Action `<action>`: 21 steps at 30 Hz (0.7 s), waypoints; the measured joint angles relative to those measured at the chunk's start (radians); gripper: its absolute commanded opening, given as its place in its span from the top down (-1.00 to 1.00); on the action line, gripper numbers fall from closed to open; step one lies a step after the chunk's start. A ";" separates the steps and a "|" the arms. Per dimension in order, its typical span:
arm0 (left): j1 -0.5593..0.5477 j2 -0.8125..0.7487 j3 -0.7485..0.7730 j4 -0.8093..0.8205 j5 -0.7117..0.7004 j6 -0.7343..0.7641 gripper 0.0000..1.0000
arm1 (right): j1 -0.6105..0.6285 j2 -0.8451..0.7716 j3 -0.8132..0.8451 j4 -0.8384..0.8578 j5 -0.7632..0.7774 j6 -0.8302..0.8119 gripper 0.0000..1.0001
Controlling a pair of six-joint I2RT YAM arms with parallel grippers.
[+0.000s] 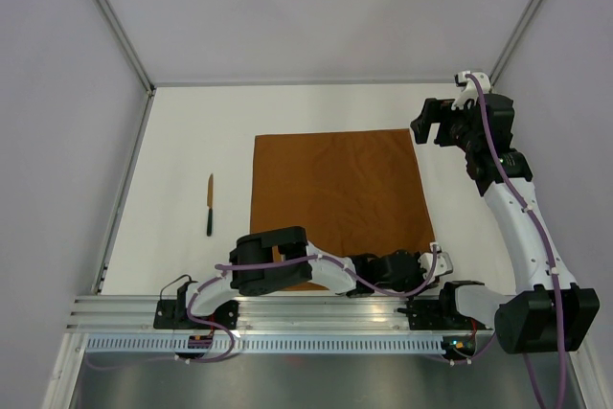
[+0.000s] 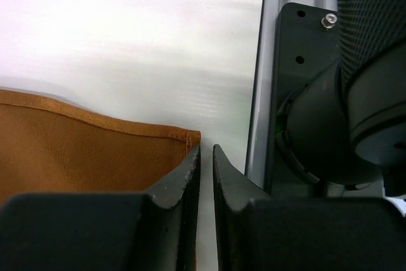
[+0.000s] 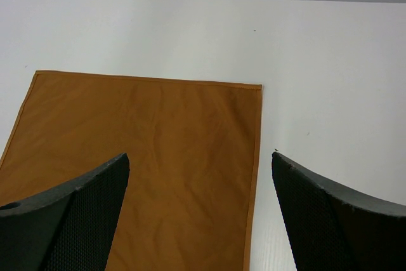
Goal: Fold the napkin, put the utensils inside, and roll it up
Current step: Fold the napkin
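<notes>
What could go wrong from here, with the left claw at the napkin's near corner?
1. The left claw stands almost closed, yet the corner of the rust-orange square cloth napkin seems to lie beside its tips, not between them: it may lift nothing.
2. In the top view the left arm lies over the napkin's near edge, so a pull could wrinkle or shift the cloth.
</notes>
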 measured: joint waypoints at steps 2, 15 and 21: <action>0.000 0.000 -0.010 0.016 -0.010 0.016 0.62 | 0.000 0.000 -0.002 0.000 0.000 0.000 -0.96; -0.001 -0.001 -0.024 0.037 -0.063 0.116 0.86 | 0.000 0.000 -0.002 0.000 0.002 0.000 -0.96; -0.001 -0.005 -0.035 0.044 -0.085 0.143 0.95 | 0.000 -0.005 -0.002 0.000 0.003 0.000 -0.96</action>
